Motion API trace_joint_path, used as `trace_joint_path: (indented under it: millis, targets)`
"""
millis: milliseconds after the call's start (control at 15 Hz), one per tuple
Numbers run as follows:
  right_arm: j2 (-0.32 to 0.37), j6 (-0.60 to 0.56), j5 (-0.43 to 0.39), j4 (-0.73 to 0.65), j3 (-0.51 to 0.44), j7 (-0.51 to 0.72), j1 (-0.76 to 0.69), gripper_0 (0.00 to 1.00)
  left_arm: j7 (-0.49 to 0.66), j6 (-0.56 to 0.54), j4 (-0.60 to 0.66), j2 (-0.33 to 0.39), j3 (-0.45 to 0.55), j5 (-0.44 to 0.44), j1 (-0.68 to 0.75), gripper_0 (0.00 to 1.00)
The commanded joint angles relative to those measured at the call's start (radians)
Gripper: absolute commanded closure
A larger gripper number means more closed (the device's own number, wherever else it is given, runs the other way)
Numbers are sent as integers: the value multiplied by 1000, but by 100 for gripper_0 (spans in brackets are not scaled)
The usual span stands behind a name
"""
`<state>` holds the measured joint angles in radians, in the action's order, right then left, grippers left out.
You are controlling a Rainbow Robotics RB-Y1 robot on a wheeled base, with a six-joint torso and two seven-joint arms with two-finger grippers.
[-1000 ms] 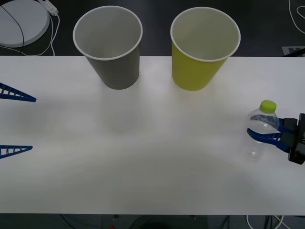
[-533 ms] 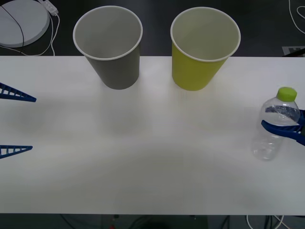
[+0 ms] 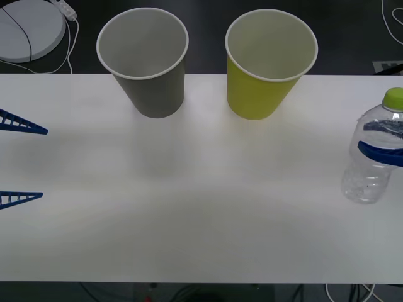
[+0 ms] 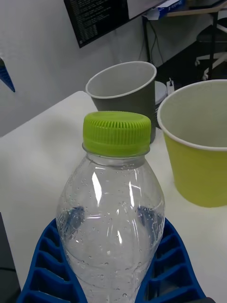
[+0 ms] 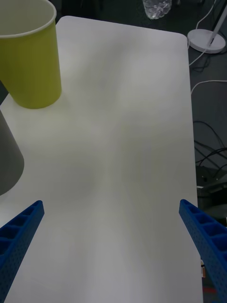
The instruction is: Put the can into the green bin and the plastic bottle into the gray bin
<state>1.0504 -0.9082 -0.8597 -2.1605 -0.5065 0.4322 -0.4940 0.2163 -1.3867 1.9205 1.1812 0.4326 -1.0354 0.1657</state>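
Observation:
My right gripper is shut on the plastic bottle, a clear crinkled one with a lime-green cap, and holds it upright above the table's right edge. In the right wrist view the blue fingers clasp the bottle around its body. The gray bin and the green bin stand upright side by side at the back of the table, both empty inside. My left gripper hangs open at the left edge, nothing between its fingers. The can is out of view.
The white table is bare between the bins and its front edge. A white round base with a cable lies beyond the back left corner. Cables trail on the floor past the table's edge.
The right gripper has risen with the bottle, which has left the tabletop and shifted toward the right edge. The left gripper and both bins have not moved.

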Motion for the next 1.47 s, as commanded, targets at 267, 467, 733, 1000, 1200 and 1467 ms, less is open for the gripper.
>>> trace_joint_path:
  millis: [267,467,733,1000,1200,1467]
  targets:
    - [79,12,-2,-81,-126,203,2,100,0,0,0,0,0,0,0,0]
    - [123,15,-5,-102,-184,310,14,100,0,0,0,0,0,0,0,0]
    - [194,15,-62,-105,-227,457,71,100,0,0,0,0,0,0,0,0]
    - [290,12,-173,-114,-227,671,183,100,0,0,0,0,0,0,0,0]
    - [367,11,-200,-116,-205,815,264,100,0,0,0,0,0,0,0,0]
    - [468,5,-202,-78,-107,866,408,100,0,0,0,0,0,0,0,0]
